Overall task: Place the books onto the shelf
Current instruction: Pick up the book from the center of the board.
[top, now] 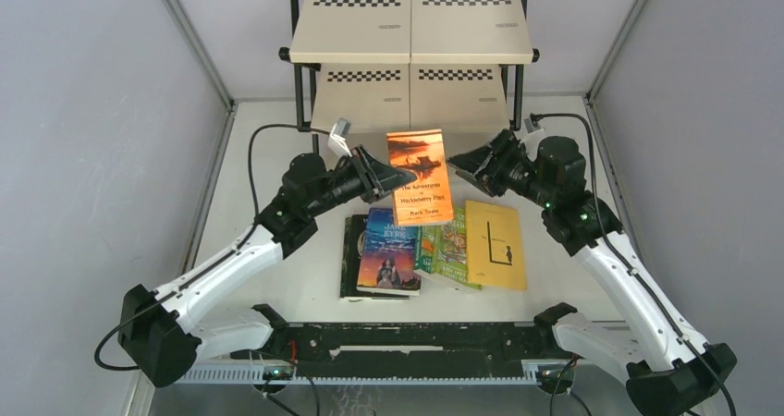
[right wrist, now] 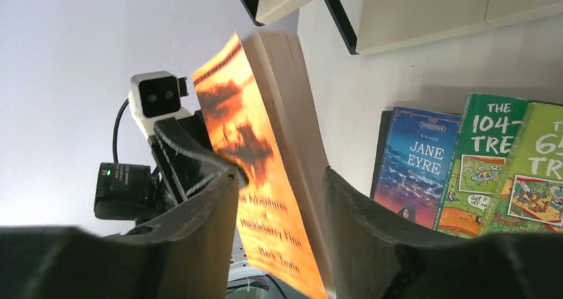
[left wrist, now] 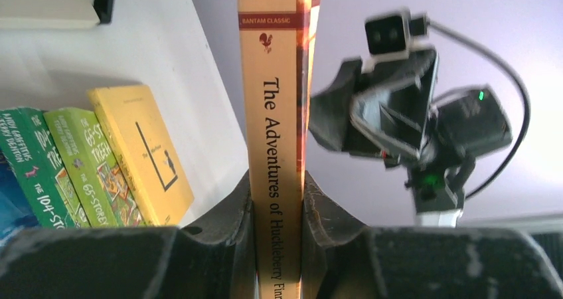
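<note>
An orange book, The Adventures of Huckleberry Finn (top: 419, 176), hangs in the air above the table, in front of the shelf (top: 411, 28). My left gripper (top: 393, 177) is shut on its spine (left wrist: 275, 113), with both fingers pressed against the covers. My right gripper (top: 455, 168) stands open just off the page edge of the orange book (right wrist: 259, 146), and gaps show beside its fingers (right wrist: 358, 206). Below lie a black book (top: 351, 254), the blue Jane Eyre (top: 388, 250), two green books (top: 446, 248) and a yellow book (top: 495, 243).
The shelf's cream boards and black frame (right wrist: 411, 6) stand at the back of the table, just beyond the held book. Grey walls close in on the left, the right and behind. The arm bases sit on a black rail (top: 407, 342) at the near edge.
</note>
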{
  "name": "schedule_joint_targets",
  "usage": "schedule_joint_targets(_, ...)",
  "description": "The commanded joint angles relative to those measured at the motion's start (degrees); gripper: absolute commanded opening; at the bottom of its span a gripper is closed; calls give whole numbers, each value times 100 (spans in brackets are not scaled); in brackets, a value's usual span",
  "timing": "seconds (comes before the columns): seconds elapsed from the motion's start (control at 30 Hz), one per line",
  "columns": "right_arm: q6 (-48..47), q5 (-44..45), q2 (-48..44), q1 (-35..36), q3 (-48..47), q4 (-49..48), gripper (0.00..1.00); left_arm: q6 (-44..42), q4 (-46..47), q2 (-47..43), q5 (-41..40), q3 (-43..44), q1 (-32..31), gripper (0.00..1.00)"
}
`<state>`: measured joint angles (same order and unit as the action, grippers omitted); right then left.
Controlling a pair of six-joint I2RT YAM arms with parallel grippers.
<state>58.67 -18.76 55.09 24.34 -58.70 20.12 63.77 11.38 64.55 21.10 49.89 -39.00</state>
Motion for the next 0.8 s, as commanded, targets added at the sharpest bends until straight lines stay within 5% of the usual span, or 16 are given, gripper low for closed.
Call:
schedule_joint_targets(0.0, -307, 87, -296, -34, -256, 190, 59, 736, 508, -245, -564, 101, 150, 0)
schedule_joint_targets(0.77, 81, -396, -1375, 1, 446, 242, 67, 1613, 835, -461, -562, 689, -64, 0)
